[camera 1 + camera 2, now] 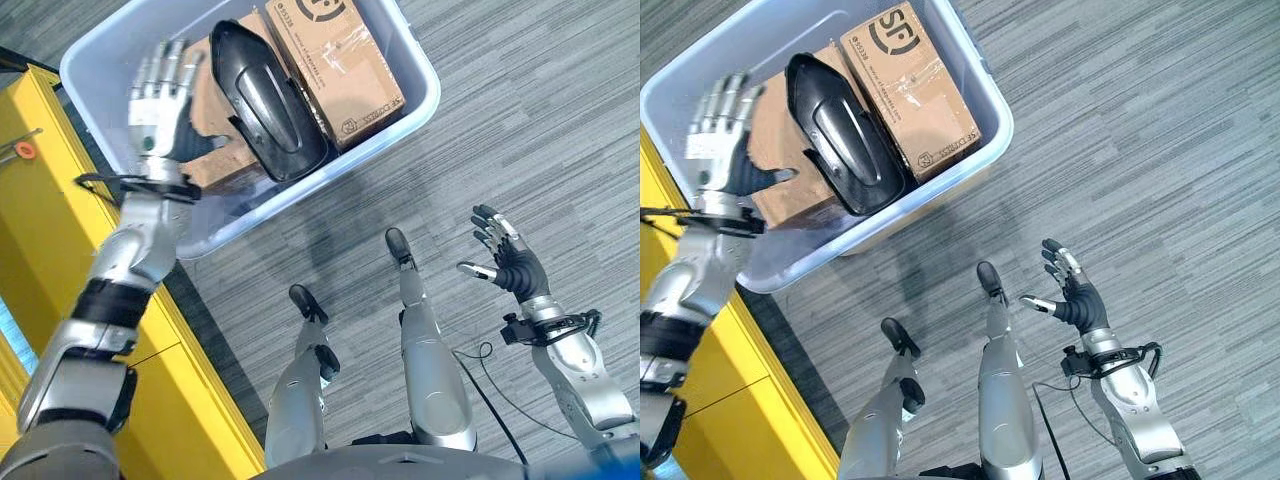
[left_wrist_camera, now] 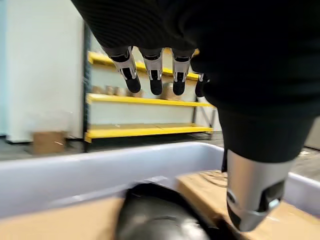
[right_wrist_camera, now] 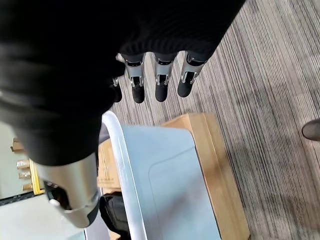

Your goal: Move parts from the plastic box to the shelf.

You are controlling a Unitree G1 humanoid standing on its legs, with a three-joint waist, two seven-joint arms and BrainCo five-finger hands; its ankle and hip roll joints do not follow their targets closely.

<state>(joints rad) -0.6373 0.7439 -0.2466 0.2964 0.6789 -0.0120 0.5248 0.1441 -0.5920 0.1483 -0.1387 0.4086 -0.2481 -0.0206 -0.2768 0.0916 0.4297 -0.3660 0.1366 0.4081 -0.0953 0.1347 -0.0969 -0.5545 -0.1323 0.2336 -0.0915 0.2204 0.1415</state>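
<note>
Grey striped carpet (image 1: 520,130) covers the floor; yellow shelf (image 1: 60,250) runs along the left edge of the head views, w/ more yellow shelving (image 2: 145,100) far off in the left wrist view.

Left hand (image 1: 158,95) is raised over the left part of the plastic box (image 1: 420,60), fingers (image 1: 165,62) straight and spread wide, holding nothing. Thumb (image 2: 255,197) points down toward the box contents in the left wrist view, w/ the fingertips out above the box's far wall. Hand sits above a cardboard carton (image 1: 215,150) lying in the box; can't tell if it touches.

Just right of the hand, a black moulded part (image 1: 265,100) lies diagonally in the middle of the box, resting on the cardboard and leaning against a cardboard carton (image 1: 335,65) on the box's right side. Part is near the thumb side of the left hand but apart from the fingers; no finger wraps it. Box stands on a cardboard base (image 3: 220,170), seen at its edge in the right wrist view.

Further right, well apart from the box, right hand (image 1: 510,262) hangs over bare carpet, fingers relaxed and splayed, thumb out to the side, empty. In its wrist view the fingertips (image 3: 160,90) point out over carpet past the box rim.
</note>
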